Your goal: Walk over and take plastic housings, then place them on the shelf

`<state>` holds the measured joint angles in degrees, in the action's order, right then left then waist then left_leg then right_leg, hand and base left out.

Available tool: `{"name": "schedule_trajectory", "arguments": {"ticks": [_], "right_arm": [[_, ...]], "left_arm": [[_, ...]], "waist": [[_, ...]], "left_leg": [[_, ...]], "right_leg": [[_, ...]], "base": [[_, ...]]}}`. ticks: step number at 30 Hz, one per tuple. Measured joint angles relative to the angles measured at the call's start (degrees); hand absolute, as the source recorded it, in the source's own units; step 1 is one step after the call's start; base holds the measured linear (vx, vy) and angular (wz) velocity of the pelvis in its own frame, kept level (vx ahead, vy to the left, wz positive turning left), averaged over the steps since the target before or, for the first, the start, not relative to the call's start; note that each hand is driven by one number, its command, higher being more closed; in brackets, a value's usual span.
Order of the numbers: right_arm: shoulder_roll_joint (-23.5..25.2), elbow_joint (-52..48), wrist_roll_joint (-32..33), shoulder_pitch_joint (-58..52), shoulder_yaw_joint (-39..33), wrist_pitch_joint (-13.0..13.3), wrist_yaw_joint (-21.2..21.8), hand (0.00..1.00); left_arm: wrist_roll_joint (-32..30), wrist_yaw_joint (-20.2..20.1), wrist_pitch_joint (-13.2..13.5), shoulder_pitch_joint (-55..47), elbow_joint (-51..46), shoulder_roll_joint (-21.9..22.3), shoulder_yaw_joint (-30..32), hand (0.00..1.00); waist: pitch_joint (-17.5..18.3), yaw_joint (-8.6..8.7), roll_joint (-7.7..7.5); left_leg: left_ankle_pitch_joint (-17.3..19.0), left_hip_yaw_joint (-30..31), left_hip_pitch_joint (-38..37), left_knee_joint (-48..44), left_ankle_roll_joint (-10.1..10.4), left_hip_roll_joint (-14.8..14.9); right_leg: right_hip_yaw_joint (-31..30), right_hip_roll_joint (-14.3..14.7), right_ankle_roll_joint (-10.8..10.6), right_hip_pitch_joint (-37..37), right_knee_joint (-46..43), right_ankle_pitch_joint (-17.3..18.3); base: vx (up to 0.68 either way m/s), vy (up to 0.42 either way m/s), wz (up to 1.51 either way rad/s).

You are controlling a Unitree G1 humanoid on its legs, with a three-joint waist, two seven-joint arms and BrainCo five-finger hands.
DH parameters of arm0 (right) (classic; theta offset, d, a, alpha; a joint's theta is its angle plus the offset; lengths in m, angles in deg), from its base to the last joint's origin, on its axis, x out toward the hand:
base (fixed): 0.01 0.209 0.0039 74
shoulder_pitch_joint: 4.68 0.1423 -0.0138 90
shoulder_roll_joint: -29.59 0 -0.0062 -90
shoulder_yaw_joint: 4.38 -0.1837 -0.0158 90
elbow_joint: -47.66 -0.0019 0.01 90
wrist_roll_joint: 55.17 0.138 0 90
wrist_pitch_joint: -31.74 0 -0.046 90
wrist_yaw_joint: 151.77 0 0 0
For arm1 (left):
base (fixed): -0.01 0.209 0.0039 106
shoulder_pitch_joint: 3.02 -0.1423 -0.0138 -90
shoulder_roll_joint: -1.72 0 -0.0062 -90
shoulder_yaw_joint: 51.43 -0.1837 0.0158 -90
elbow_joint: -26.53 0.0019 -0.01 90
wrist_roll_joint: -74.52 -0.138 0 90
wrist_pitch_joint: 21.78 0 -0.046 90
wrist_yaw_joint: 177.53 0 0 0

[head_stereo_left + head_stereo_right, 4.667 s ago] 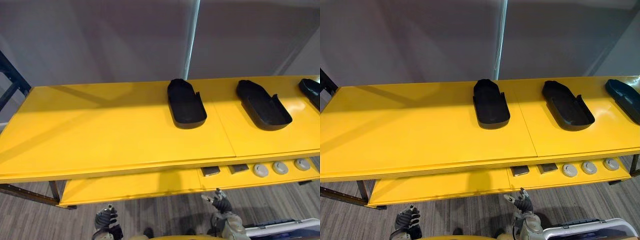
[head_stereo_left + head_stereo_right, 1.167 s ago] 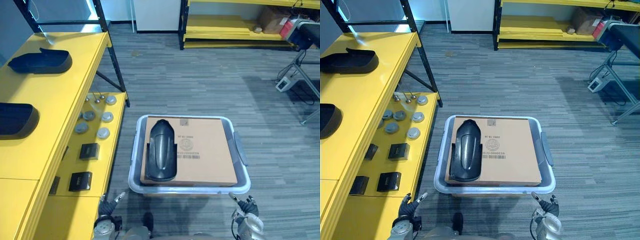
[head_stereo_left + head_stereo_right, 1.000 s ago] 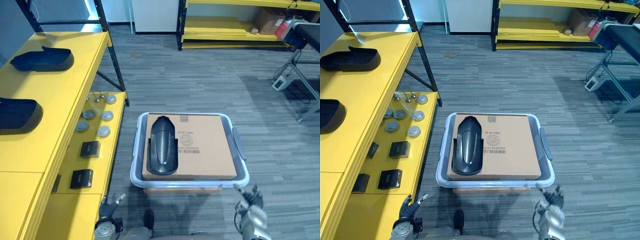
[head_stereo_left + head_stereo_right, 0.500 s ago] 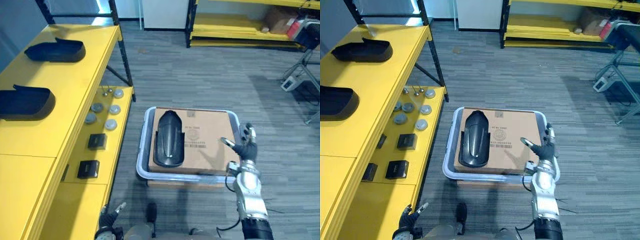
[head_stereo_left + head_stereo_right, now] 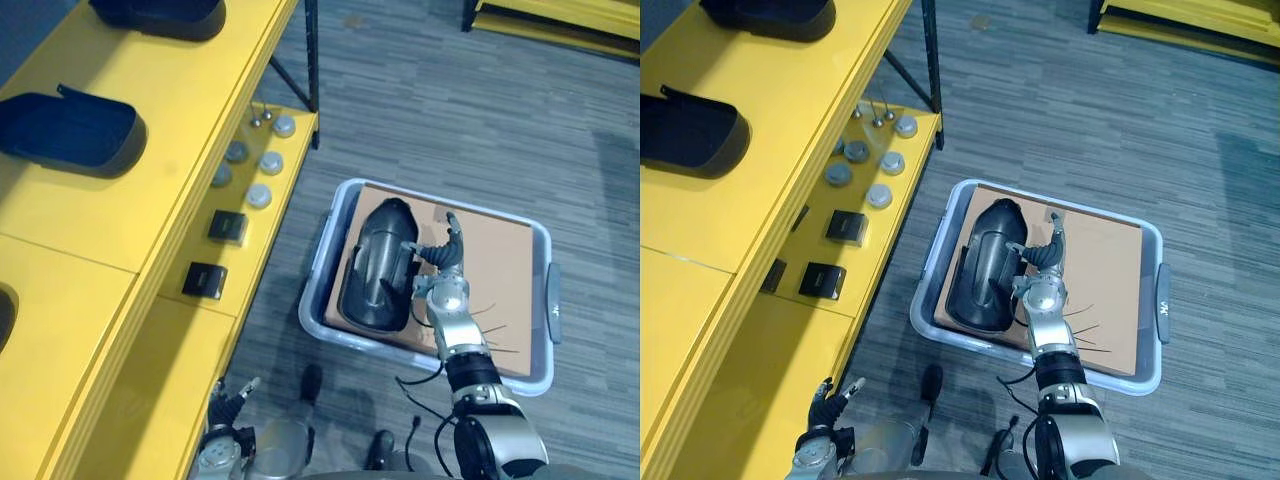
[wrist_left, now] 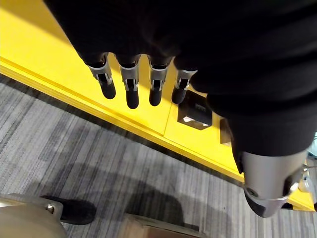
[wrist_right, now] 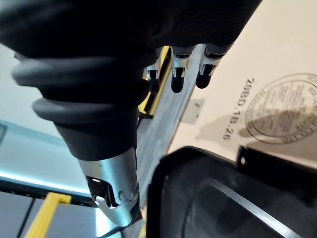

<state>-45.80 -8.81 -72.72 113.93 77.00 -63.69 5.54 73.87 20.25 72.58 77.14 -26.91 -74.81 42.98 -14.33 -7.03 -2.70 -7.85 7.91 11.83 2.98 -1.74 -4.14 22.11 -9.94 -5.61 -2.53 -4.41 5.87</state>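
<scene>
Grey plastic bin [image 5: 316,268] on the floor beside the yellow shelf [image 5: 180,150]. A brown cardboard sheet [image 5: 495,260] fills the bin. The cardboard has a round stamp [image 7: 277,106] and a short line of dark print next to it, plus a small label near its far edge, too small to make out.

One black plastic housing [image 5: 375,270] lies on the cardboard, on the side nearer the shelf, lengthwise, open side up.

Right hand [image 5: 1045,262] is over the bin just beside the housing's edge. Its fingers [image 7: 178,74] are straight and spread over the cardboard, thumb toward the housing, nothing held. Cannot tell if the thumb touches the housing.

Left hand [image 5: 228,402] is low by the shelf's lower tier [image 5: 170,370], with fingers [image 6: 130,84] straight and holding nothing.

Shelf top: two more black housings, one near [image 5: 70,130] and one farther [image 5: 160,15], well apart. A dark curved edge of another thing [image 5: 3,320] shows at the side.

Lower tier: a cluster of round grey discs [image 5: 259,195] and two small black boxes [image 5: 227,225] [image 5: 204,280] with labels on top, unreadable.
</scene>
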Motion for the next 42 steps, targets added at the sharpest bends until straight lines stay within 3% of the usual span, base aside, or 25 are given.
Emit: {"name": "schedule_trajectory", "arguments": {"ticks": [10, 16, 17, 29, 42], "right_arm": [[0.9, 2.3, -4.8, -1.0, -2.2, -2.4, -0.9, 0.00], [0.6, 5.6, -5.3, -0.6, -4.7, -2.1, -2.3, 0.00], [0.3, 5.8, -5.4, -0.3, -4.8, -2.1, -2.4, 1.00], [-3.1, 13.2, -4.6, 5.3, -7.1, -2.1, -1.8, 1.00], [-2.8, 14.2, -2.6, 6.1, -6.0, -2.1, -0.7, 1.00]], "left_arm": [[0.0, 0.1, 0.0, 0.4, 0.1, -0.1, -1.0, 0.00], [0.0, 0.1, 0.0, 1.7, 0.2, -0.5, -2.8, 0.00], [0.0, 0.1, 0.0, 2.0, 0.3, -0.5, -2.8, 0.00], [0.2, 0.0, 0.0, 4.6, 2.5, -1.2, -2.8, 0.00], [1.9, 0.0, 0.0, 4.8, 2.5, -1.2, -3.6, 0.00]], "waist": [[-1.0, 0.07, 0.32], [-2.1, 0.12, 0.32], [-2.4, 0.11, 0.35], [-3.8, 0.14, -1.46], [-3.9, 0.64, -1.53]], "left_leg": [[-1.8, 0.9, 0.0, 2.4, 0.3, -0.4], [-2.6, 1.5, 0.1, 2.5, 0.5, -0.9], [-2.7, 1.5, 0.1, 2.5, 0.5, -0.8], [-3.6, 2.0, 1.0, 2.5, 0.3, -1.1], [-3.4, 1.4, 0.0, 2.9, 0.7, -0.8]], "right_leg": [[1.0, -0.1, -0.5, 0.8, -0.5, 0.3], [1.3, -0.4, -1.7, 0.7, -0.3, 1.4], [1.4, -0.4, -1.8, 0.7, -0.3, 1.6], [2.8, -0.2, -1.9, 0.7, 0.5, 2.1], [1.9, -0.2, -1.9, -0.1, 0.4, 2.1]], "base": [[-0.03, 0.009, 0.04], [-0.04, -0.007, 0.02], [-0.07, -0.012, 0.04], [-0.01, -0.009, 0.05], [-0.03, 0.008, -0.02]]}}
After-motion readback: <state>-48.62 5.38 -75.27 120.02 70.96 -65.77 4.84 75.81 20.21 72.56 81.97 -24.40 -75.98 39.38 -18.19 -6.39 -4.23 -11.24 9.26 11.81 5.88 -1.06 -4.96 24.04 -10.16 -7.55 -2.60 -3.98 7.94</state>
